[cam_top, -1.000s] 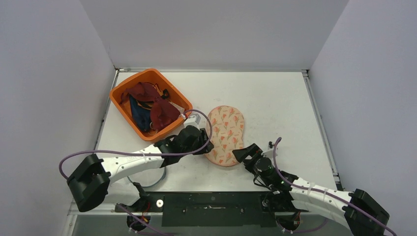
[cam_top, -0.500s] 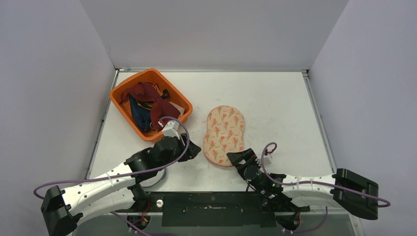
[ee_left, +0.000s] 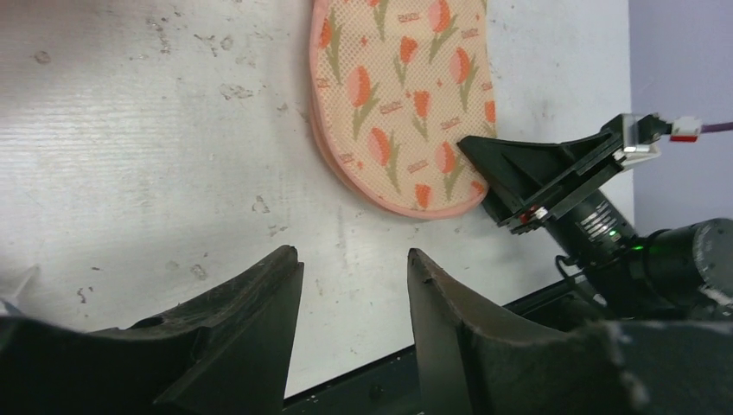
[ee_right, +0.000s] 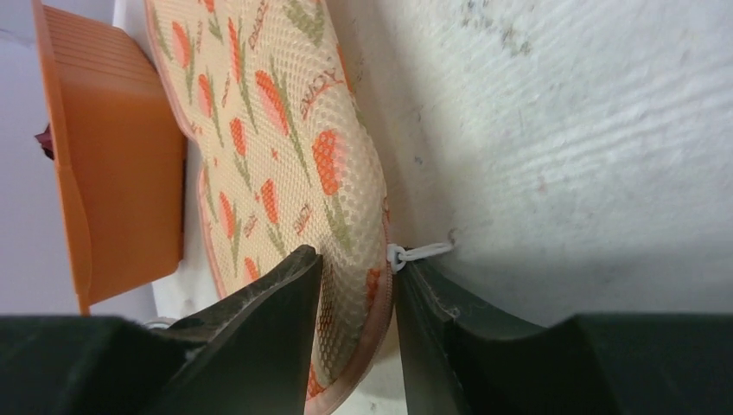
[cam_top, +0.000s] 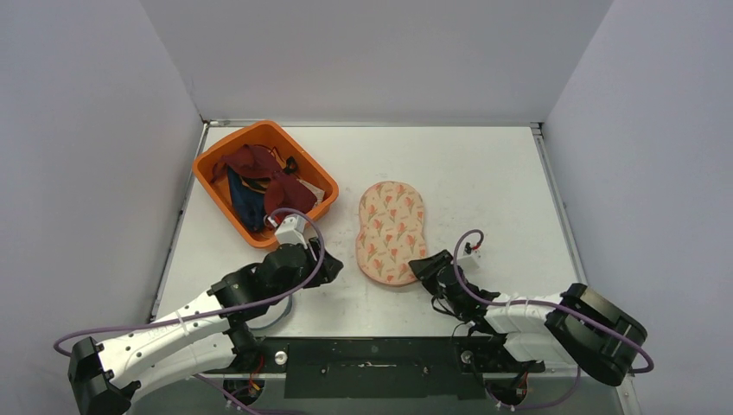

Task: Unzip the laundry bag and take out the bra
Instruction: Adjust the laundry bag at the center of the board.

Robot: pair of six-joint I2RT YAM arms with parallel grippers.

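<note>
Risk: closing on mesh rim rather than zip pull [ee_right: 421, 252], then dragging the whole laundry bag [cam_top: 392, 232] across the counter [cam_top: 484, 173] unopened; cause, thin white cord sitting at one fingertip, not squarely between. Right tool [ee_right: 356, 264]: narrow, straddling the bag's near edge; gripping or not, cannot tell. Left tool [ee_left: 353, 258]: wide, empty, pinning nothing. Bag: peanut-shaped peach mesh, tulip print, flat mid-counter, seemingly zipped, beside orange bin [cam_top: 229, 145].

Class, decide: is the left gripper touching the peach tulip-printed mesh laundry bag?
Apart. The left wrist view shows bare white table between the left gripper and the peach tulip-printed mesh laundry bag.
</note>
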